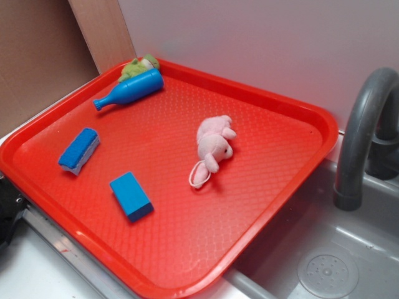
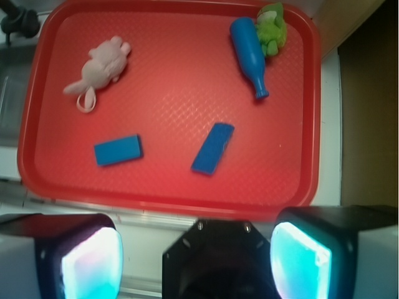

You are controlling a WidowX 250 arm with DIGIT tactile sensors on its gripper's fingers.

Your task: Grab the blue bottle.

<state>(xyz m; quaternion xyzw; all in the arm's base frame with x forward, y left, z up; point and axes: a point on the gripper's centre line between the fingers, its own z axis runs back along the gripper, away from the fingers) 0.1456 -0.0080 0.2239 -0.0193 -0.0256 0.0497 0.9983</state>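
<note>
On dimpled tray, smooth blue bottle

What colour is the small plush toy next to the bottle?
Green; the plush toy beside the bottle shows best in the wrist view.

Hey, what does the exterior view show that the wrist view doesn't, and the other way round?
Only the exterior view clearly shows the gray faucet and the sink drain beside the tray, plus the white underside of the blue pad.

Only the wrist view shows the gripper, open, its two fingers apart at the bottom edge, outside the tray.

Both show the red tray holding the blue bottle lying on its side against the green plush, the pink plush, and the blue block.
</note>
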